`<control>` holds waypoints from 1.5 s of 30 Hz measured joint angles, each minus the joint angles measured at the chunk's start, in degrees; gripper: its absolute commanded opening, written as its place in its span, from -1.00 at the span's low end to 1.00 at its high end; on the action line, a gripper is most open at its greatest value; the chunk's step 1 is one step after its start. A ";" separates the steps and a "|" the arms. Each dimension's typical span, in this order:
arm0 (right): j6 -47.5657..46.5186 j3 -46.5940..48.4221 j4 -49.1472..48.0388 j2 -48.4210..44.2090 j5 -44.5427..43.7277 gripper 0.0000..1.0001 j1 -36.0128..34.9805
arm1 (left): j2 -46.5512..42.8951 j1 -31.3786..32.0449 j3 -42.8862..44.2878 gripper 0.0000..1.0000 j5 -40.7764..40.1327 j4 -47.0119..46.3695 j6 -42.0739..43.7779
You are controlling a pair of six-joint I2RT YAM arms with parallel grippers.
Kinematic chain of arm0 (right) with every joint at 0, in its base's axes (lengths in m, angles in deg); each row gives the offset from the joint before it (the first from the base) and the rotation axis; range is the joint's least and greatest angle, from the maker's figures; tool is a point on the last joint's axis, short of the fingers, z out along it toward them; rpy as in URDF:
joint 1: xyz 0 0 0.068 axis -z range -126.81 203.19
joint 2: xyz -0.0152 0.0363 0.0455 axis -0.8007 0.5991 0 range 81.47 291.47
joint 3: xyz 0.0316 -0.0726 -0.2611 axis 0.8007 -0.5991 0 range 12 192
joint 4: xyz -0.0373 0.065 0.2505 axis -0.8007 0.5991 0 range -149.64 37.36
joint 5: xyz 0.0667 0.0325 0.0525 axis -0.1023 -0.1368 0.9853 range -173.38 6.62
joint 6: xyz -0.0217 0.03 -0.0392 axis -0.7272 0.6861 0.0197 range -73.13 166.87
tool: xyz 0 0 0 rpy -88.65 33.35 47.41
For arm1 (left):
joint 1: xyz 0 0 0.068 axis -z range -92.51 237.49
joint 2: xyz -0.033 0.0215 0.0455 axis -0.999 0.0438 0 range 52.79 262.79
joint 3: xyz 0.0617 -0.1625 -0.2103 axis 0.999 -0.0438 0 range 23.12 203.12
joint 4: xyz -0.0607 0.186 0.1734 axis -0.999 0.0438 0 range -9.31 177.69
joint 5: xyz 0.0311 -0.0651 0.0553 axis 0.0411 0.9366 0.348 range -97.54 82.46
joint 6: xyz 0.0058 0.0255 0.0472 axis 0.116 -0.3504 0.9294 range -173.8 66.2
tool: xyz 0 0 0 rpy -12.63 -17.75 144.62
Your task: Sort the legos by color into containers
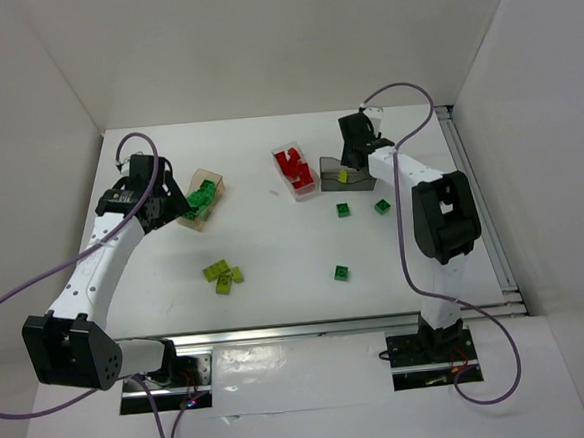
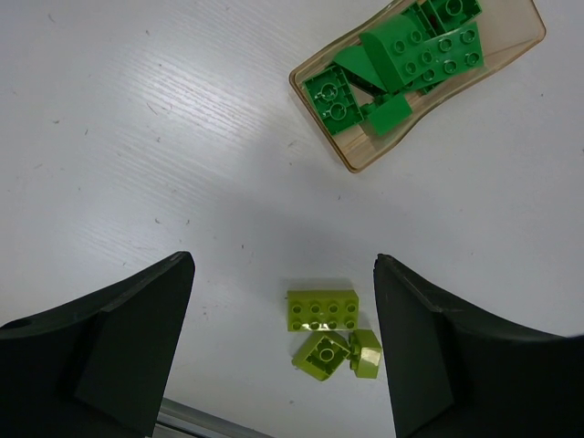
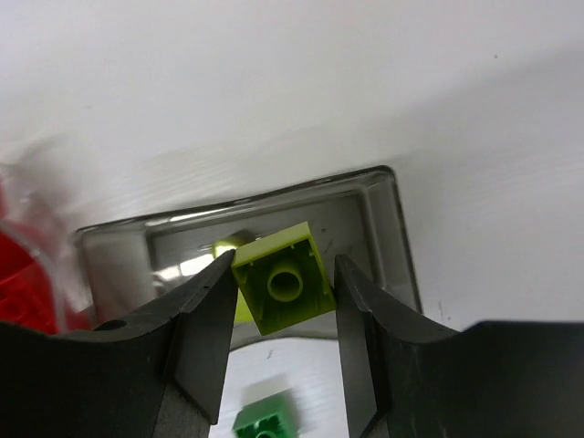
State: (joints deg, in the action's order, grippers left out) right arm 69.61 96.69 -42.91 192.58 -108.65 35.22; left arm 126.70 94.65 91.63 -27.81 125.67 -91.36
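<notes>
right gripper [image 3: 285, 274] pinching lime brick [image 3: 283, 286] over grey container [image 3: 388, 228] (clear box [image 1: 313, 188] at its left); left gripper [image 2: 283, 265] open, pointing down.

The top external camera looks steeply down from above and behind the arm bases, taking in the whole white table [image 1: 273, 240]. The left wrist camera faces straight down from mid height, sharing with it the tan wood-coloured rectangular box [image 2: 363, 155] [image 1: 194, 217] and three lime yellow-green studded bricks [image 2: 327, 339] [image 1: 223, 274]. The right wrist camera hangs very close over the smoky grey translucent box [image 3: 365, 210] [image 1: 363, 182], likewise seen from above.
</notes>
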 measured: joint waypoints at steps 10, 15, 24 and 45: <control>0.31 0.48 1.44 2.40 -0.92 0.46 1.20 | 0.00 0.00 -0.02 0.78 0.22 0.00 0.02; -0.11 -4.79 -0.13 -6.05 2.05 0.40 -1.99 | 0.00 0.00 -0.02 0.81 0.44 -0.02 0.02; -3.26 -10.32 -5.20 -12.37 18.32 0.85 -27.69 | 0.35 -6.51 1.03 0.81 -0.20 0.57 0.13; -7.43 -8.81 -6.58 4.09 23.28 0.58 -43.41 | 0.87 -10.08 2.10 0.81 5.79 0.61 0.35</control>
State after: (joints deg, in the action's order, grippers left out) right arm 62.18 87.88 -49.48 196.67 -85.38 -8.19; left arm 127.57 84.57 93.72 -22.02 126.28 -91.01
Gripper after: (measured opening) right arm 0.793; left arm 0.904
